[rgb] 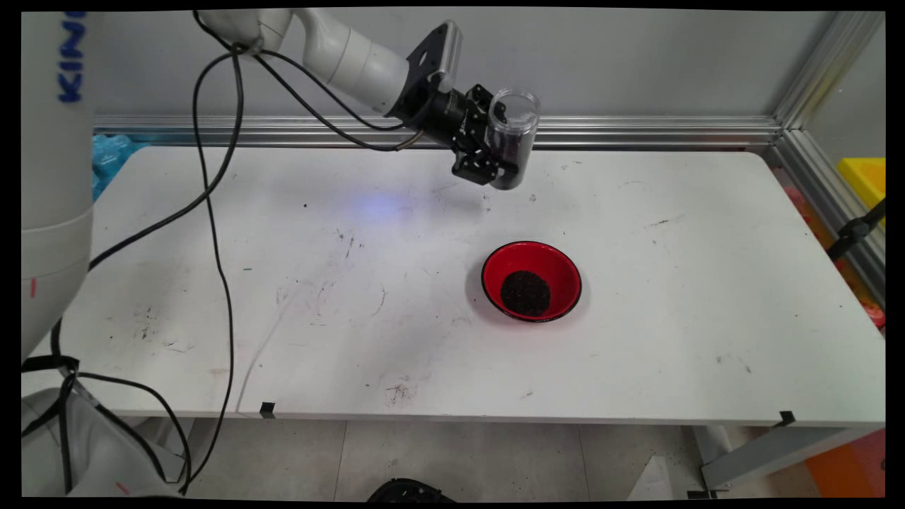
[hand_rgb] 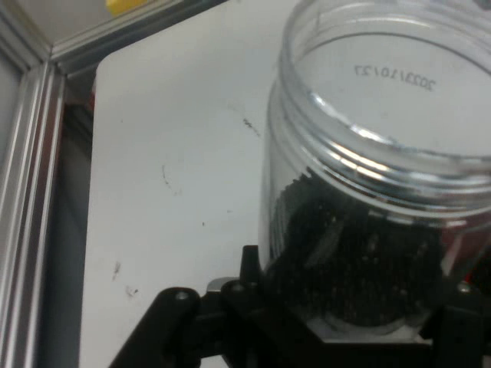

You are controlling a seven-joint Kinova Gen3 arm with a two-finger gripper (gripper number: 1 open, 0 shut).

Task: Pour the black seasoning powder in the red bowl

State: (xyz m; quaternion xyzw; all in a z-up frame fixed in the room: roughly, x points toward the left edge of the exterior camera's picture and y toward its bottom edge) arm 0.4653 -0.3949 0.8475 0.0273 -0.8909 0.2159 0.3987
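The gripper [rgb: 495,152] hangs high over the far side of the table [rgb: 707,318], its fingers pinching a clear plastic jar [rgb: 515,134] with no lid, roughly upright and partly filled with dark grains; below it and nearer the table's front edge sits a red bowl [rgb: 532,281], well apart from the jar, with a mound of the same dark stuff in its middle. To my eye the hold wants to be kept firm and the jar level, since its mouth is open and any tilt would spill; the main view gives the bowl and the height; the hand view misses the bowl but shows the jar's threaded rim [hand_rgb: 383,153], reversed date print and grains.
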